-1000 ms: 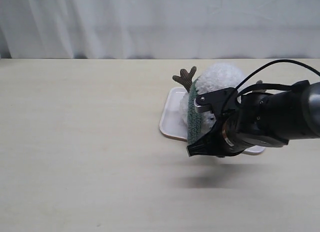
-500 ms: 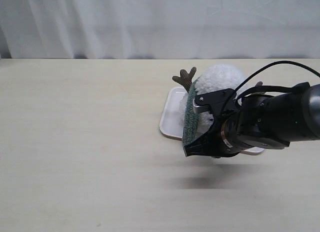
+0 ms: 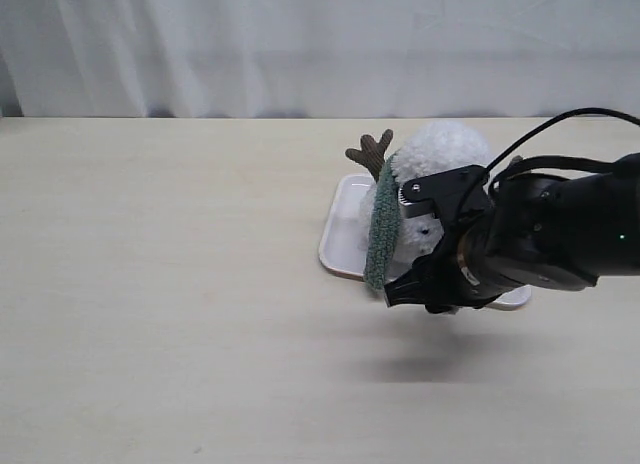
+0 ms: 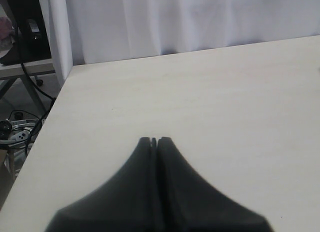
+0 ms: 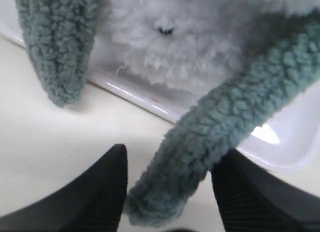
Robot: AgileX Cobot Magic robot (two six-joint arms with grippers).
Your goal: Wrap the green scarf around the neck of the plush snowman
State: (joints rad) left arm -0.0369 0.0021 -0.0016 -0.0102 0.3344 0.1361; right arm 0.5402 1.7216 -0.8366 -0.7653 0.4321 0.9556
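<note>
Pale table [image 3: 150, 304], white tray [image 3: 343, 229] under snowman [image 3: 440, 149]

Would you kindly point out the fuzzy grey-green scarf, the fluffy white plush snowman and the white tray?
Fuzzy grey-green scarf [image 3: 381, 234]: exterior view, hanging strip.
Fluffy white plush snowman [image 3: 440, 149]: exterior view, upper fleece.
White tray [image 3: 341, 232]: exterior view, bare left part.

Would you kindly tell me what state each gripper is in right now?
Left gripper: shut, holding nothing.
Right gripper: open, with one end of the green scarf lying between its parted jaws.
</note>
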